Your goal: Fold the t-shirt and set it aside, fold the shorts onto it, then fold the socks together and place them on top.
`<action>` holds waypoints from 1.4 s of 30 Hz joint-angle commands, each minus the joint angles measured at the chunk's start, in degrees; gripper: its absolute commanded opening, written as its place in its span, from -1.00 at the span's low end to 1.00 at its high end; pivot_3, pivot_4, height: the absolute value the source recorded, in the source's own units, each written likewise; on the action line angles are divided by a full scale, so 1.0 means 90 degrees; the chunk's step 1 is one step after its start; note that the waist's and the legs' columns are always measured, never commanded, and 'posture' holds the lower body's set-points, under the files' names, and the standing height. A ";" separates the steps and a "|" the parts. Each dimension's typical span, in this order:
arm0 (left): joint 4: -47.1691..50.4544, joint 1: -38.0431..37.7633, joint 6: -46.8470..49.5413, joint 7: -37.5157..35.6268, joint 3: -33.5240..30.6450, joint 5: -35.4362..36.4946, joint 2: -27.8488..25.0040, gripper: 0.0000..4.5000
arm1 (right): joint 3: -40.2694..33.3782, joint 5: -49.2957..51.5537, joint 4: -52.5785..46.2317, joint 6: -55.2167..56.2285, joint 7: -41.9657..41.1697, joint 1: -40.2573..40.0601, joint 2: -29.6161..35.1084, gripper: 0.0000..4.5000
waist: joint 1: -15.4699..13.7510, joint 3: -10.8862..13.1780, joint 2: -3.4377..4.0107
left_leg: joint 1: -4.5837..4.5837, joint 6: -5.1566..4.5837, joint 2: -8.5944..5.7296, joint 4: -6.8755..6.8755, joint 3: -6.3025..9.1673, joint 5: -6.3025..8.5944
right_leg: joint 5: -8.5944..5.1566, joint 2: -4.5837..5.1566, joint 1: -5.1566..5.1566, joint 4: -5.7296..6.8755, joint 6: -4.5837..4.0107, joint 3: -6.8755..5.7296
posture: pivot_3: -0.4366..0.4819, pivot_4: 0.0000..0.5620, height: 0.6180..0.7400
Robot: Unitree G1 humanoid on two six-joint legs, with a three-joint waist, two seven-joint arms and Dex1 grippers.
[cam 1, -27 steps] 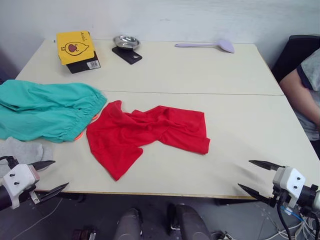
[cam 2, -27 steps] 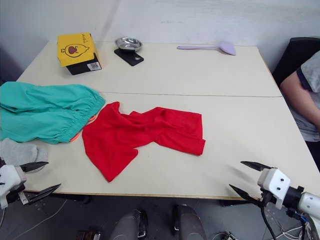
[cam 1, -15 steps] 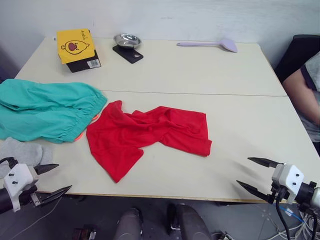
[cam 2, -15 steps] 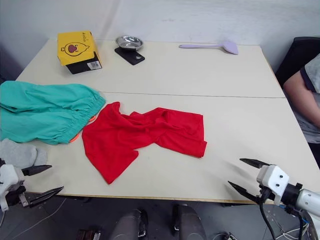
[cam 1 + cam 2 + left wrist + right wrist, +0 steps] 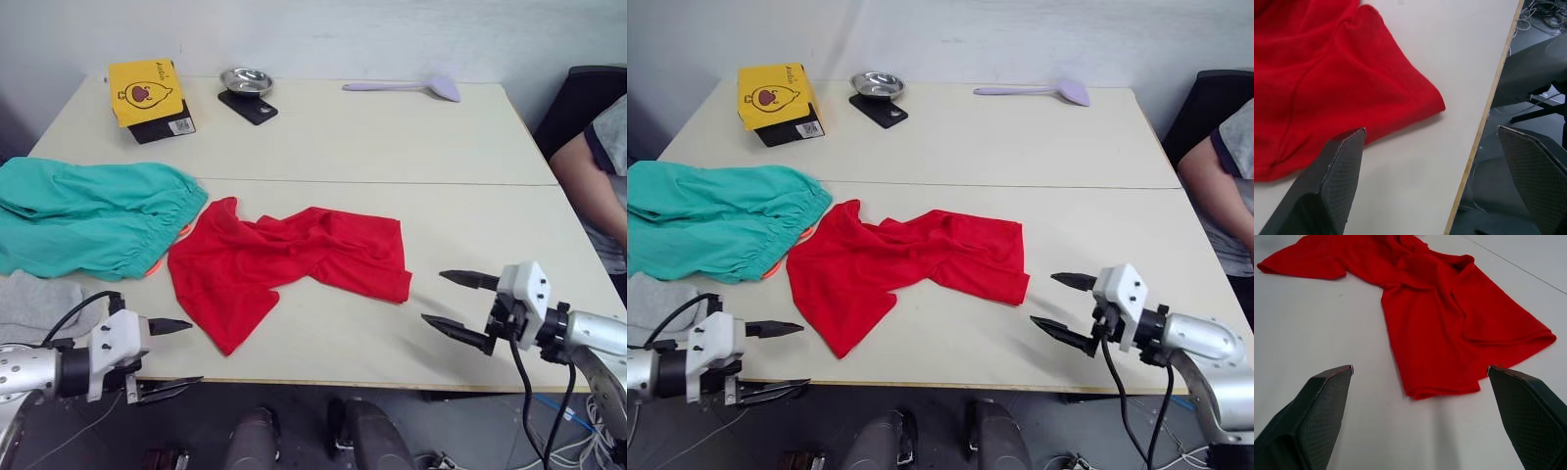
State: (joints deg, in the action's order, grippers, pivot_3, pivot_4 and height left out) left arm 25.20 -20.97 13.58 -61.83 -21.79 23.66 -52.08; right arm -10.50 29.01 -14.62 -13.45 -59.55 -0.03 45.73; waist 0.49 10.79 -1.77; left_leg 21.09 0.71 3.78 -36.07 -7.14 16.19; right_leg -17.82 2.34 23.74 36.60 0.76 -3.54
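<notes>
- T-shirt point(image 5: 284, 262) crumpled on surface point(image 5: 392, 147), ahead of and between both end effectors.
- Left end effector point(image 5: 167, 354) spread apart, empty, beside shirt's near corner.
- Right end effector point(image 5: 456, 306) spread apart, empty, just beside hem.
- Risk: bunched cloth, double-layer pinch, crooked fold.

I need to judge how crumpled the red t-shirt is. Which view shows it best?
The left eye view: the whole t-shirt lies bunched on the table; the right eye matches. The wrist views show only parts, a sleeve corner and one end.

Lab or test room — plain white table point(image 5: 470, 137), bare wall point(image 5: 392, 34), loose cables point(image 5: 1547, 12)
</notes>
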 commanded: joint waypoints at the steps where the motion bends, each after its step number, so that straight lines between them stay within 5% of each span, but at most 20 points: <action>1: 0.0239 0.0005 0.0037 0.0106 0.0010 -0.0049 0.0025 1.00 | 0.0074 -0.0059 0.0138 0.0027 -0.0174 0.0270 0.0085 0.98 | -0.0001 0.0000 0.0000 | 0.0001 0.0002 0.0001 0.0000 0.0000 0.0004 | 0.0000 0.0000 0.0000 0.0001 0.0000 0.0000 | -0.05 -0.47 1.00; 17: 0.0362 -0.0008 0.0210 0.0339 0.0256 -0.0263 0.0106 1.00 | 0.0473 -0.0472 0.1053 0.0107 -0.0750 0.1232 0.0072 0.98 | 0.0022 0.0000 0.0001 | 0.0000 -0.0003 0.0000 -0.0011 0.0000 0.0008 | -0.0002 -0.0001 0.0002 0.0017 0.0002 0.0000 | -0.05 -0.47 1.00; 29: 0.0278 0.0860 0.0797 0.1066 0.1334 -0.0773 0.0275 1.00 | 0.0839 -0.0857 0.1811 -0.0509 -0.0764 0.1788 0.0078 0.98 | 0.0074 0.0001 0.0001 | -0.0001 -0.0004 -0.0002 -0.0017 0.0000 0.0006 | -0.0002 0.0002 0.0003 0.0033 0.0002 0.0001 | -0.05 -0.47 1.00; 40: 0.0132 0.0907 0.1001 0.1297 0.1565 -0.1210 0.0119 -0.49 | 0.1353 -0.1036 0.2164 -0.1120 -0.0595 0.2345 -0.0392 1.00 | 0.0143 0.0001 0.0002 | -0.0003 0.0002 -0.0001 -0.0018 0.0001 0.0001 | -0.0002 0.0001 0.0007 0.0043 0.0002 0.0002 | -0.05 -0.47 1.00; 42: 0.0179 0.0821 0.1057 0.1233 0.1513 -0.1149 0.0109 -0.49 | 0.1436 -0.1095 0.2299 -0.1305 -0.0405 0.2486 -0.0532 1.00 | 0.0145 0.0001 0.0003 | -0.0005 0.0001 -0.0001 -0.0018 0.0001 0.0001 | -0.0002 0.0002 0.0005 0.0043 0.0001 0.0002 | -0.05 -0.47 1.00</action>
State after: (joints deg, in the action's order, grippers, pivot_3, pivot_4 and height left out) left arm 26.35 -12.34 22.63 -50.46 -7.87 13.70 -50.31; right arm 2.45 19.58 5.73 -24.03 -64.56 21.31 41.25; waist 1.80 10.80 -1.75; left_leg 21.05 0.73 3.76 -36.23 -7.14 16.19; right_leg -17.84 2.37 23.80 37.00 0.76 -3.52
